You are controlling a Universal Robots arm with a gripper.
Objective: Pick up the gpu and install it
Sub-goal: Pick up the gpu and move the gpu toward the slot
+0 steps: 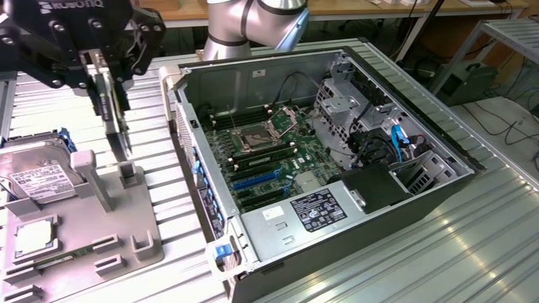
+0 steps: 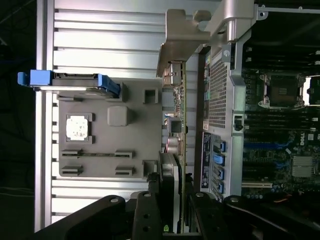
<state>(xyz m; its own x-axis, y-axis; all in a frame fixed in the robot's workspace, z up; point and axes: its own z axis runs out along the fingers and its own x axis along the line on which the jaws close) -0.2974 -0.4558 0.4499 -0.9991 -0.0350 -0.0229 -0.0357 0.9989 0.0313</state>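
My gripper (image 1: 103, 66) hangs at the upper left of the exterior view, shut on the gpu (image 1: 116, 123). The card is thin and dark, held on edge and pointing down, with its lower end just above a slotted post of the grey fixture (image 1: 93, 221). In the wrist view the gpu (image 2: 176, 125) runs edge-on out from between my fingers (image 2: 152, 200), and its silver end bracket (image 2: 182, 47) is at the far end. The open computer case (image 1: 202, 164) lies to the exterior view's right, with the motherboard (image 1: 278, 151) and its blue slots (image 1: 255, 180) exposed.
On the grey fixture are a silver hard drive (image 1: 38, 173) with blue rails, a processor chip (image 1: 34, 237) and a green memory stick (image 1: 63, 257). The case's raised wall (image 1: 189, 132) stands between the fixture and the motherboard. A drive cage and cables (image 1: 370, 139) fill the case's far side.
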